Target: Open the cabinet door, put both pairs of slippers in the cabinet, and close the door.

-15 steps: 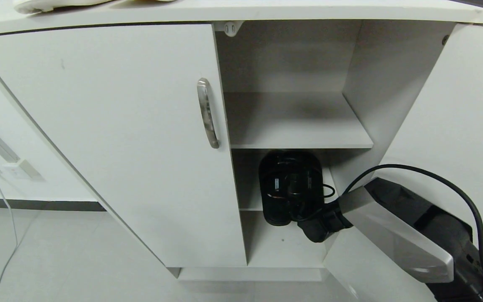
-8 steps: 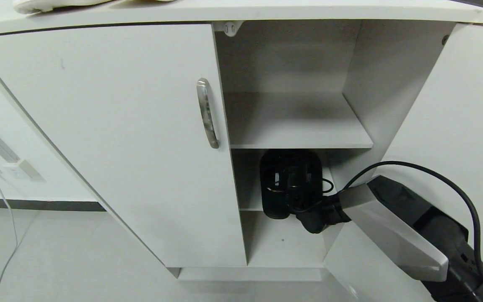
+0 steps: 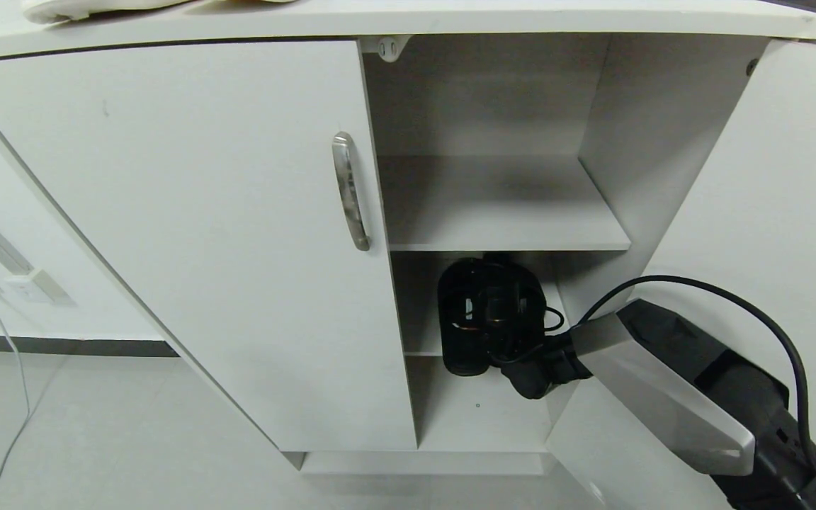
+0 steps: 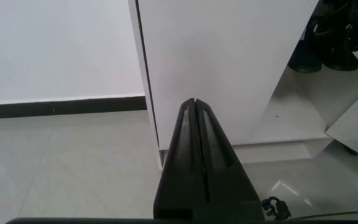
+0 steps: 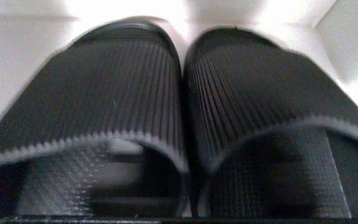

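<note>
The right end effector (image 3: 530, 372), its grip impossible to judge, has pushed the black slippers (image 3: 491, 319) slightly inward, then settled them near the front edge of the lower shelf. This pair looks nearly placed. The left end effector (image 4: 194, 109) is clenched.

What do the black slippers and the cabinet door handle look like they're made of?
Black slippers: likely soft rubber or foam, matte; fine ribs across the straps, dimpled footbeds. Door handle: probably brushed metal, judging by its silvery sheen.

Black slippers (image 3: 459, 333) apparently inside open cabinet (image 3: 500, 205)
</note>
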Controlling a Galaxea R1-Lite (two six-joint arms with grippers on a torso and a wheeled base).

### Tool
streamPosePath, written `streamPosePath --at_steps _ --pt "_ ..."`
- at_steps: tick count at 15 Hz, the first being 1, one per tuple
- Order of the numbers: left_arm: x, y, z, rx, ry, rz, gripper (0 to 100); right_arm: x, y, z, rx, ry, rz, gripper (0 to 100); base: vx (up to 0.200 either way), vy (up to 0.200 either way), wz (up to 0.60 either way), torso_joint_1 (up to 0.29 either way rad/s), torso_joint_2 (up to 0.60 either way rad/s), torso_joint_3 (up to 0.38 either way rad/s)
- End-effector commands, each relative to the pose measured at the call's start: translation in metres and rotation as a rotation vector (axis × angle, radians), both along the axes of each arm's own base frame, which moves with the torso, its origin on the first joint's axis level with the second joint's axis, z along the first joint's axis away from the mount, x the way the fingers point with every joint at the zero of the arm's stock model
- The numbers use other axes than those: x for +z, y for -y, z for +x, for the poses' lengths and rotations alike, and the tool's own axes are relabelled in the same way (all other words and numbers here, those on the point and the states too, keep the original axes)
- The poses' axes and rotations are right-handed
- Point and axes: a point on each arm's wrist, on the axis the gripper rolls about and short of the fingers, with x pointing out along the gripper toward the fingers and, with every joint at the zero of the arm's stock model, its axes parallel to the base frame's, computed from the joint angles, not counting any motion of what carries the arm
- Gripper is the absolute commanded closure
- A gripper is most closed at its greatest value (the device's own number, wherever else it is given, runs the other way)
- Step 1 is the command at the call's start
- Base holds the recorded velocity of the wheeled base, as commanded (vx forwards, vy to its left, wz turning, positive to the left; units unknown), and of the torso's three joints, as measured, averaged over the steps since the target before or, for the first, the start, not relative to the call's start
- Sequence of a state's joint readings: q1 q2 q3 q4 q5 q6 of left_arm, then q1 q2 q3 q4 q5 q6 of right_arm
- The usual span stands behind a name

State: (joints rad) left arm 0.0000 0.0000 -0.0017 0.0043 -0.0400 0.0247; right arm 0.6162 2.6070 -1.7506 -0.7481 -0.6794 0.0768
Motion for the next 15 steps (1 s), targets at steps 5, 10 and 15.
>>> streamPosePath --at_steps 5,10,15 --pt "0.0 0.0 0.0 -0.001 -0.001 0.0 100 0.017 0.007 -0.031 0.022 0.009 0.003 0 0.0 0.0 0.0 0.0 0.0 0.0" --pt "0.0 0.0 0.0 -0.001 0.0 0.001 100 0.016 0.02 -0.111 0.1 -0.031 -0.024 0 0.0 0.0 0.0 0.0 0.0 0.0" --pt "0.0 0.0 0.0 -0.003 -0.002 0.0 100 0.013 0.031 -0.156 0.142 -0.022 -0.026 0 0.0 0.0 0.0 0.0 0.0 0.0"
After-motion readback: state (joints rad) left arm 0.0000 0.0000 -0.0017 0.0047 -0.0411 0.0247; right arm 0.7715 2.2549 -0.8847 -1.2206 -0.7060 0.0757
